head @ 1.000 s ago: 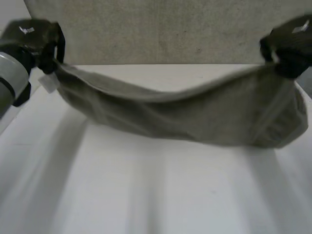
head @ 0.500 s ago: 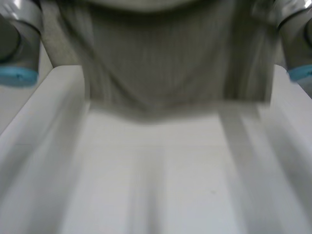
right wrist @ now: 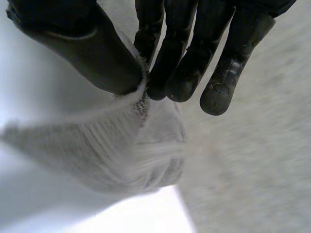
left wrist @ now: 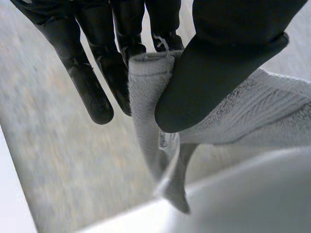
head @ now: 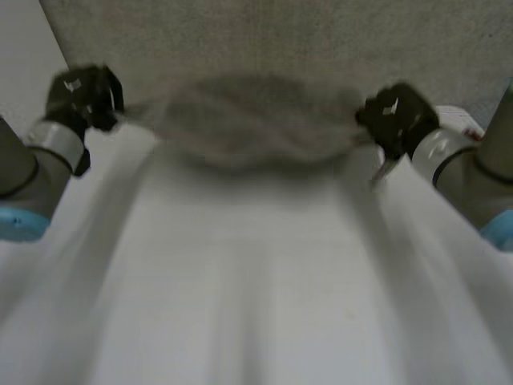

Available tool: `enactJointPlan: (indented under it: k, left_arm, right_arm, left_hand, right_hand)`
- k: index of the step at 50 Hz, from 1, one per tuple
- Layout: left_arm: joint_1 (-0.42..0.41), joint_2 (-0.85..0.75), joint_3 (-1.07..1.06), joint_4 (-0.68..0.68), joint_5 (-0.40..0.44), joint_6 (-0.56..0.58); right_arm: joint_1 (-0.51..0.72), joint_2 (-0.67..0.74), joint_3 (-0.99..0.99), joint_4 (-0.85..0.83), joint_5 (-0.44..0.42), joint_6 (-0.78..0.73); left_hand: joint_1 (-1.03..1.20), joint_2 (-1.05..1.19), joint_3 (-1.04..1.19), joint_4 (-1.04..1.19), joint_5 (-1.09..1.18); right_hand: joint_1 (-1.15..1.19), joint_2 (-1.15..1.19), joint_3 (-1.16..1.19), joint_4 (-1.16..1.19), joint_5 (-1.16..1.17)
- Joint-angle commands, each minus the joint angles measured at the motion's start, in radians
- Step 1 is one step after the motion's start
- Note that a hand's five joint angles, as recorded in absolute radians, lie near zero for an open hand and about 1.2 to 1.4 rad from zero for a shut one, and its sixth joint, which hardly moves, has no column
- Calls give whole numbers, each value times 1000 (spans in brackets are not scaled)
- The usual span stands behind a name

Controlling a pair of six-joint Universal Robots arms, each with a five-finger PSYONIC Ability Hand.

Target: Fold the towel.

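In the head view the towel [head: 252,120] is spread between the hands and billowing at about 12 o'clock, over the far part of the white bench [head: 256,305] and in front of the grey wall [head: 280,40]. Whether it touches the bench cannot be told. The left robot hand [head: 84,95] has one end at about 10 o'clock. The right robot hand [head: 398,119] has the other end at about 2 o'clock.

The wrist views add the grips. In the left wrist view the thumb presses a folded towel edge against the fingers, and a loose corner hangs below the pinch. In the right wrist view the thumb and fingertips pinch the towel's edge, with the cloth gathered in a lump beneath them.
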Motion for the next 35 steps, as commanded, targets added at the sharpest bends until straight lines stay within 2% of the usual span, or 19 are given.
enactJointPlan:
  k: [1, 5, 12, 13, 14, 16, 19, 35]
  left_arm:
    - [-3, -3, -120, 4, 18, 176]
    - [-6, -2, -177, 5, 18, 215]
    - [-8, 4, -206, 8, 17, 216]
    - [-6, 4, -206, 11, 12, 215]
    - [-6, 4, -206, 11, 12, 215]
    - [-5, 6, -209, 20, 8, 215]
    - [-2, 9, -209, 24, 5, 213]
    - [9, 17, -212, 25, 1, 204]
  right_arm:
    - [5, 108, 70, -17, 14, 4]
    - [4, 182, 93, -22, 26, 13]
    - [-9, 180, 130, -80, 86, 15]
    - [-9, 165, 142, -97, 104, 17]
    - [-9, 165, 142, -97, 104, 17]
    - [-10, 127, 174, -123, 136, 17]
    - [-12, 110, 205, -144, 155, 20]
    - [-93, 107, 278, -144, 176, 24]
  left_hand:
    - [188, 179, 181, 179, 356]
    - [188, 179, 181, 179, 356]
    - [188, 179, 181, 179, 356]
    - [188, 179, 181, 179, 356]
    - [188, 179, 181, 179, 356]
    - [188, 179, 181, 179, 356]
    - [188, 179, 181, 179, 356]
    - [188, 179, 181, 179, 356]
  right_hand:
    - [72, 59, 52, 61, 45]
    - [72, 59, 52, 61, 45]
    - [72, 59, 52, 61, 45]
    - [-110, -123, -130, -121, -137]
    - [-112, -124, -132, -123, -139]
    - [-381, -393, -401, -392, -408]
    - [-514, -526, -534, -525, -540]
    - [-517, -530, -537, -529, -544]
